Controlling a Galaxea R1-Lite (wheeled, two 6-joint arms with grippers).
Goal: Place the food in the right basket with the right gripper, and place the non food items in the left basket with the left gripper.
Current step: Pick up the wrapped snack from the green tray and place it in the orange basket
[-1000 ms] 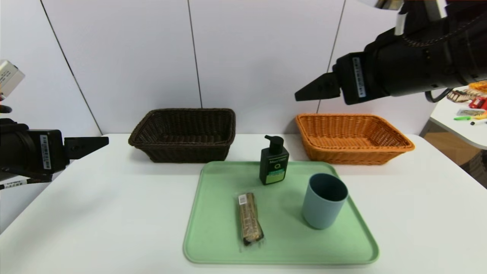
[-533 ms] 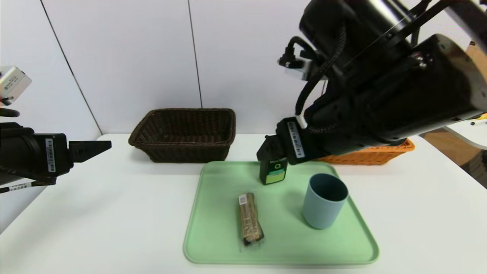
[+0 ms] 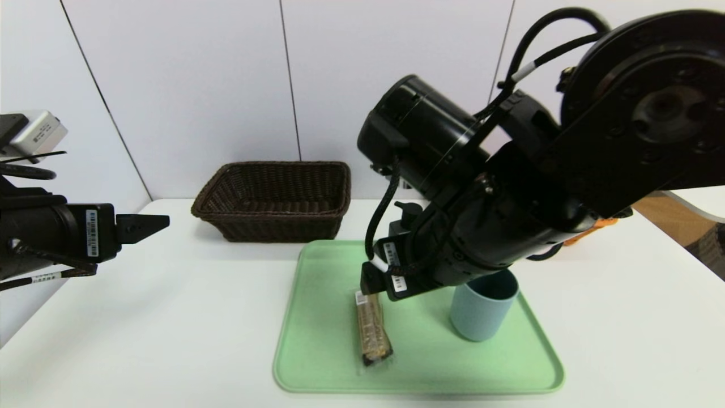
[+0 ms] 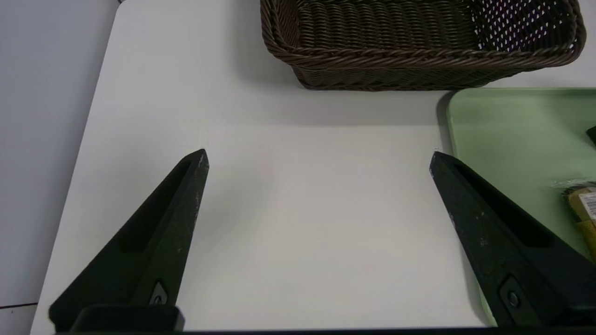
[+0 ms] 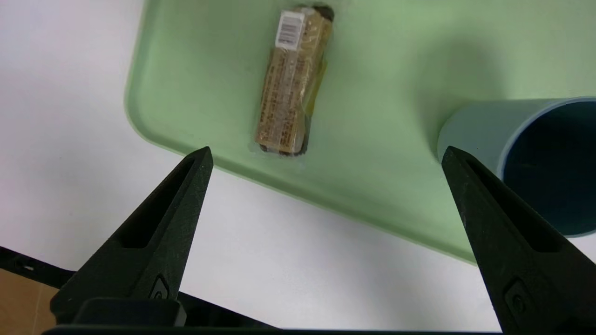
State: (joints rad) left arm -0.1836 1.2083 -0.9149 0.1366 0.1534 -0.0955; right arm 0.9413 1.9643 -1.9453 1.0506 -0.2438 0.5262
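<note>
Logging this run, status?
Right claw open, empty, above tray. Left claw open, empty. Snack bar on tray, ungrasped.

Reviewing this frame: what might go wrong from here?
The open right pincer is above the tray with the blue-grey cup close under one finger in its view, so descending there might knock the cup.

The snack bar lies flat in loose clear wrap; closing high might pinch only film and let it slip.

The right arm also passes close to the pump bottle in the head view, so a sideways swing might tip it.
</note>
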